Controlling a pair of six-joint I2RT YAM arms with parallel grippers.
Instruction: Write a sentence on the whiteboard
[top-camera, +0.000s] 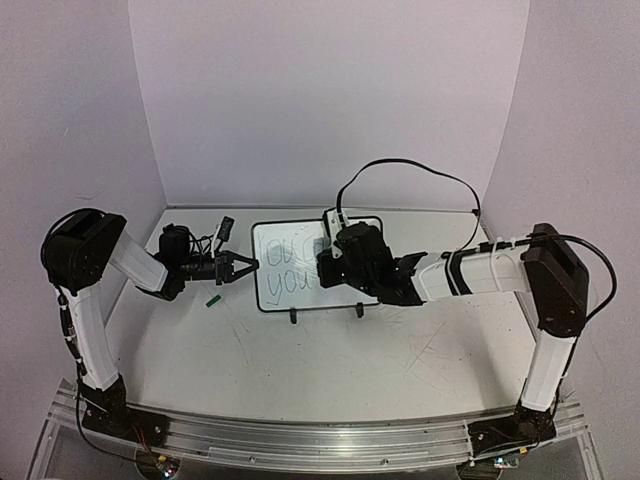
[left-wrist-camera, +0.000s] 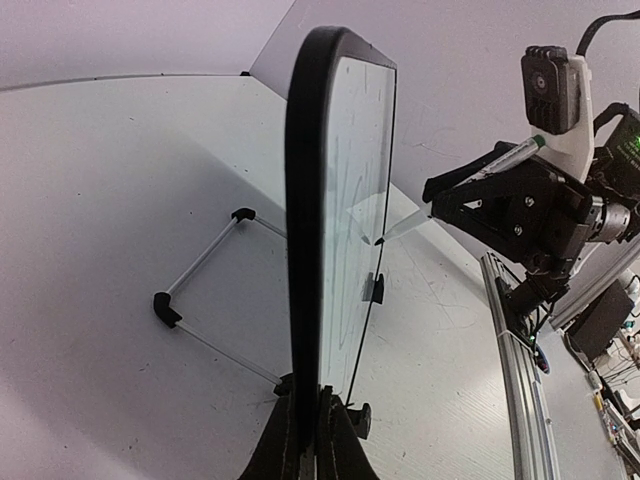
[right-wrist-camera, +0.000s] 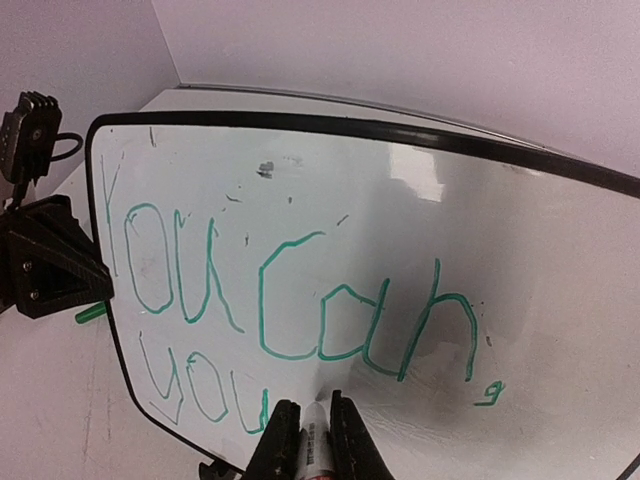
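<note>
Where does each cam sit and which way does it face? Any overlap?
Top external: above and behind the robot, looking down over the table; left arm, right arm show, whiteboard between them.
Left wrist: edge-on to the board; own left pincer clamps its frame; right pincer opposite.
Right wrist: faces the sentence; own pincer shut on a marker.
Shared: all three see the board; each wrist view sees the other pincer.

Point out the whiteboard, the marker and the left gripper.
whiteboard (right-wrist-camera: 560, 290): right wrist view, bare surface on its right side.
marker (right-wrist-camera: 313, 445): right wrist view, its barrel.
left gripper (top-camera: 250, 266): top view, midway between its fingertips.
</note>
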